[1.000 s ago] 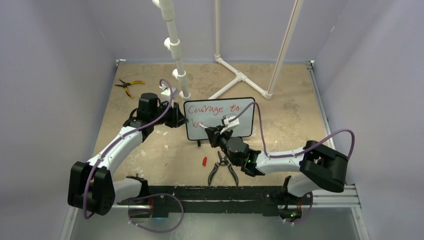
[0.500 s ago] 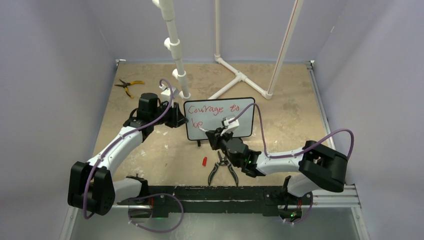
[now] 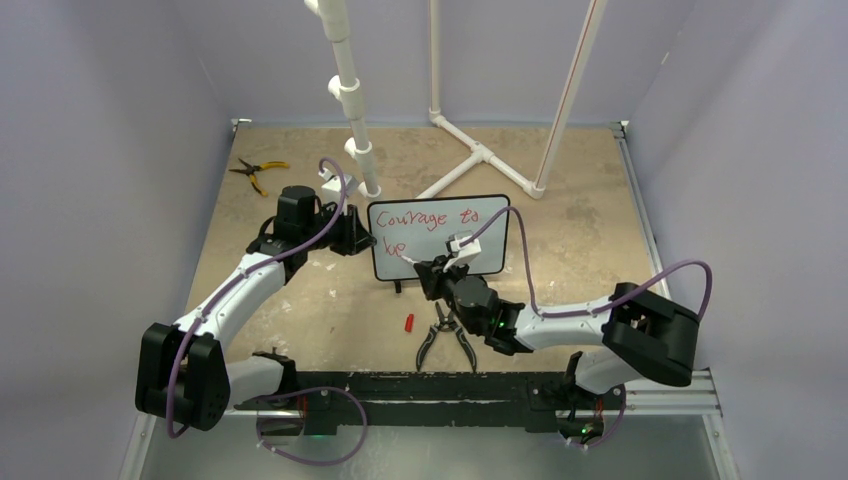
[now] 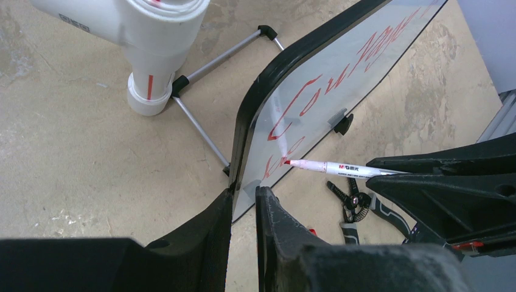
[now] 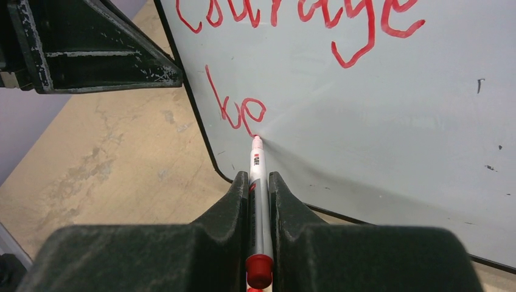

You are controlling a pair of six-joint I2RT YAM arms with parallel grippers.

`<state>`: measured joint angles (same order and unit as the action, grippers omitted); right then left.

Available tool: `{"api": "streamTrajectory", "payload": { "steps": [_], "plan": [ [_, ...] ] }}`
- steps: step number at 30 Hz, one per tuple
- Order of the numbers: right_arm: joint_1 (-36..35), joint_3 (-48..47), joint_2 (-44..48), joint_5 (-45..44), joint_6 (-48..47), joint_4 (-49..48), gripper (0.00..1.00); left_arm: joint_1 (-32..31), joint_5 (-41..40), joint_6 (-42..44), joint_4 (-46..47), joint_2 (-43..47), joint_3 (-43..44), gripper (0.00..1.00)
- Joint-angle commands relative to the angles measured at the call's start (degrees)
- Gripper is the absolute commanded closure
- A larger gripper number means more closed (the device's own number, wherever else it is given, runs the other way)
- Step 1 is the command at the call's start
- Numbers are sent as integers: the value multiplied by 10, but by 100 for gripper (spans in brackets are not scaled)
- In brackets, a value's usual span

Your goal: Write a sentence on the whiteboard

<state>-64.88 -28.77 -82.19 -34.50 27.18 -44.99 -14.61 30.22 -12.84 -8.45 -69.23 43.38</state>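
Note:
The whiteboard point(image 3: 480, 235) stands upright mid-table on small black feet. The sentence point(image 3: 425, 217) is in red: "Courage to" on top and "be" point(image 5: 240, 111) below it. My left gripper point(image 4: 244, 193) is shut on the whiteboard's left edge point(image 4: 243, 140); it also shows in the top view point(image 3: 358, 240). My right gripper point(image 5: 258, 177) is shut on a white marker point(image 5: 256, 159) with a red tail cap. The marker's red tip touches the whiteboard point(image 5: 377, 121) just under the "e". The marker point(image 4: 341, 168) also shows in the left wrist view.
Black-handled pliers point(image 3: 445, 338) and a red marker cap point(image 3: 408, 322) lie in front of the whiteboard. Yellow-handled pliers point(image 3: 258, 170) lie at the back left. A white PVC post point(image 3: 350, 100) stands close behind the left gripper. A PVC frame point(image 3: 480, 155) stands behind the whiteboard.
The right gripper has shifted slightly with the marker while the "e" of "be" took shape on the second line. The left gripper has stayed on the board's edge.

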Motion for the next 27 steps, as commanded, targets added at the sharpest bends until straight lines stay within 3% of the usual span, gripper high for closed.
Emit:
{"api": "streamTrajectory", "payload": {
  "steps": [1,12,19,27],
  "plan": [
    [3,7,21,-48,3,9,100,5,-1,5,11,11,2,81],
    [3,26,73,-23,-17,-8,100,5,-10,5,11,17,0,81],
    [6,34,130,-33,-26,32,100,5,-21,6,10,28,-1,80],
    [22,29,121,-44,-51,18,100,5,-23,7,9,28,-1,80]
  ]
}}
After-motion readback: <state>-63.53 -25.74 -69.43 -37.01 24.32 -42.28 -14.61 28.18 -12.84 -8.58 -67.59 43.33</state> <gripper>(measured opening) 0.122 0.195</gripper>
